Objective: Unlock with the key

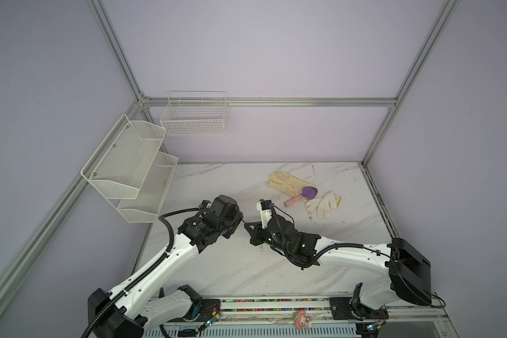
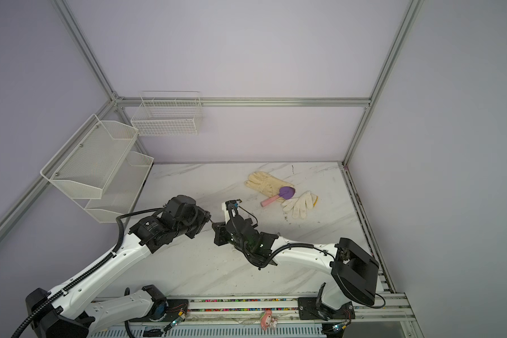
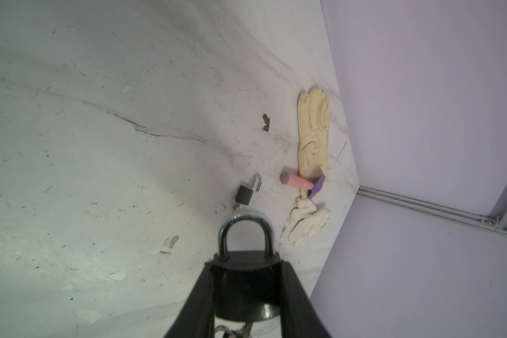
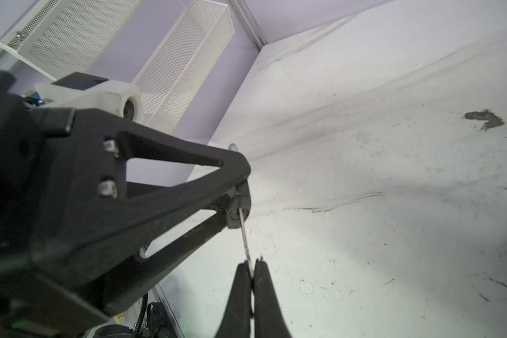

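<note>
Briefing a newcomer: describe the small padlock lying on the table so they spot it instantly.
On the marble table, find the pink-handled trowel; a small dark padlock lies near its handle end. Unlike the bigger padlock in the left gripper, its shackle is open.

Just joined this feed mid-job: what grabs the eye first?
Mid-table, the left gripper clamps a black padlock, shackle closed, while the right gripper pinches a key pointed at its keyhole. Beyond them a smaller padlock lies open on the table, near two gloves and a pink-handled trowel.
</note>
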Robot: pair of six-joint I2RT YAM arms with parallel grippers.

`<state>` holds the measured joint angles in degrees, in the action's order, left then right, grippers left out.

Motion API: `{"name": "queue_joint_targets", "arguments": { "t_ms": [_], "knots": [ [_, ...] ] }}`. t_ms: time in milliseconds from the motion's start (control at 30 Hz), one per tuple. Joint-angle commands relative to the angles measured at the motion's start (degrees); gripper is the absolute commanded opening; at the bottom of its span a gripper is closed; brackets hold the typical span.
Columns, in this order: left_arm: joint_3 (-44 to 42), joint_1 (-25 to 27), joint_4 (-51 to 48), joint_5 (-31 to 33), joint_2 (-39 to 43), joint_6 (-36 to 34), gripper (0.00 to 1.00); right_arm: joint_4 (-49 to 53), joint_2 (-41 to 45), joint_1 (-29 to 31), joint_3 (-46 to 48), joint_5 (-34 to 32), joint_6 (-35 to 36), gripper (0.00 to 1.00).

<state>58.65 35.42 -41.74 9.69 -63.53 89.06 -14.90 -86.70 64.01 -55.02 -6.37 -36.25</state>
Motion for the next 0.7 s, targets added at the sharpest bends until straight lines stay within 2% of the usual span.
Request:
{"name": "queue_joint_targets", "arguments": {
  "t_ms": [0,100,267,367,600,667],
  "knots": [
    [2.5,1.8,-4.8,1.8,-1.8,0.5,0.0,1.9,-0.1,-1.1,-5.1,-0.3,-0.5,0.0],
    [4.0,2.6,-5.6,3.2,-4.1,1.5,0.0,2.5,-1.5,-1.8,-6.5,0.6,-0.9,0.0],
    [8.9,5.7,-8.3,10.1,-9.0,1.7,0.0,1.3,-4.5,-3.7,-8.0,4.4,-3.1,0.0],
    [9.3,6.4,-6.8,10.2,-10.5,3.5,0.0,-1.1,-5.9,-4.3,-6.9,6.4,-5.9,0.0],
    [9.3,7.1,-4.4,11.0,-11.0,6.2,0.0,-8.7,-6.8,-4.8,-3.1,4.3,-8.8,0.0],
    [7.9,7.1,-2.5,10.5,-10.6,7.9,0.0,-16.8,-6.3,-4.8,1.0,3.4,-9.1,0.0]
  ]
}}
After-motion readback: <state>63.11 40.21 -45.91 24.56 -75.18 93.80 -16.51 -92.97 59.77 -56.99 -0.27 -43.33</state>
